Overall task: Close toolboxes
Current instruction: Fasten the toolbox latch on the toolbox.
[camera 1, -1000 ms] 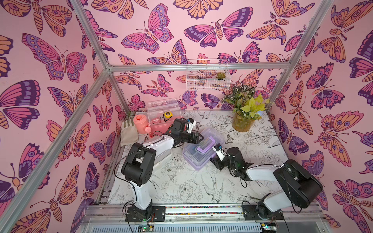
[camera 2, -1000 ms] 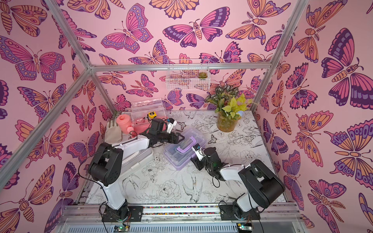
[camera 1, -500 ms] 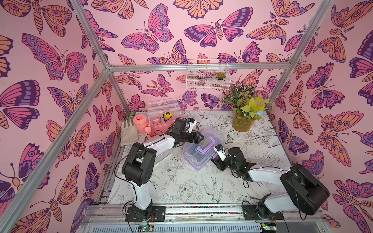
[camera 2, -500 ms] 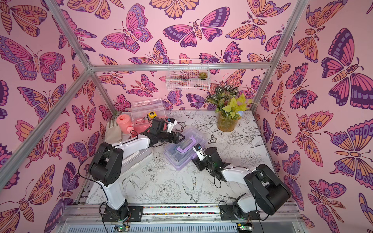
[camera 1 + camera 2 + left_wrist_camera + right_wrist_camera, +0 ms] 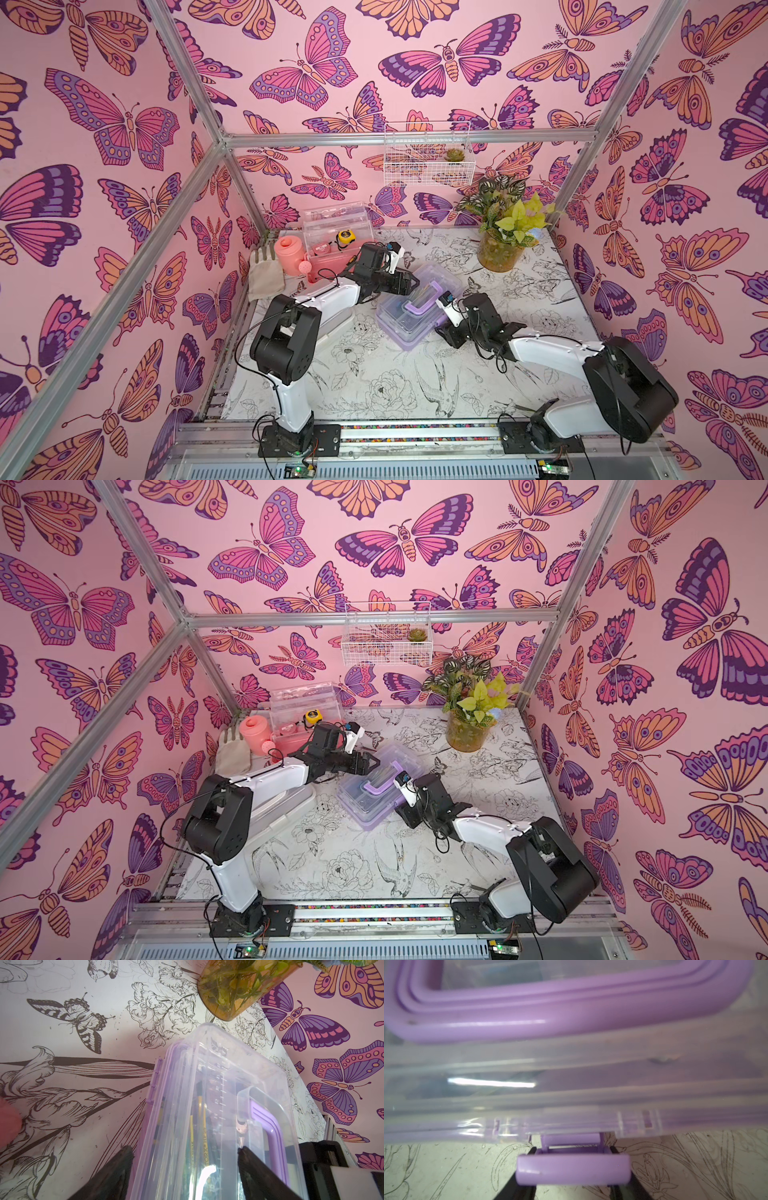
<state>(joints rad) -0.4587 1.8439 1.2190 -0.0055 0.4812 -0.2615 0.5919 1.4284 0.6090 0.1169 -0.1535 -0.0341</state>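
three toolboxes are sitting on the table (image 5: 374,386). the purple toolbox (image 5: 399,326) is lying at the middle, turned at an angle, its clear lid resting down on the base and its one purple handle (image 5: 419,300) lying flat on top. its one purple latch (image 5: 573,1169) is sticking out from the near long side.

the right gripper (image 5: 573,1150) is reaching in low at that side, its two fingers standing about half apart, one at each side of the latch's neck and under its flap. whether they are pinching it, i cannot tell.

the left gripper (image 5: 185,1153) is hanging over the far-left end of the same box with its jaws spread wide and holding nothing, one finger lying outside the hinge side, the other sitting over the lid beside the handle.

the pink toolbox (image 5: 332,262) is standing at the back left with its clear lid raised, one yellow tape measure (image 5: 344,237) showing inside. the white toolbox (image 5: 286,812) is lying at the left edge, largely under the left arm.

one pink watering can (image 5: 291,253) is touching the pink box, with one pale glove (image 5: 266,276) just beside it. one potted plant (image 5: 498,253) is standing at the back right, and one wire basket (image 5: 428,174) is hanging on the back wall, holding one small succulent (image 5: 455,154).
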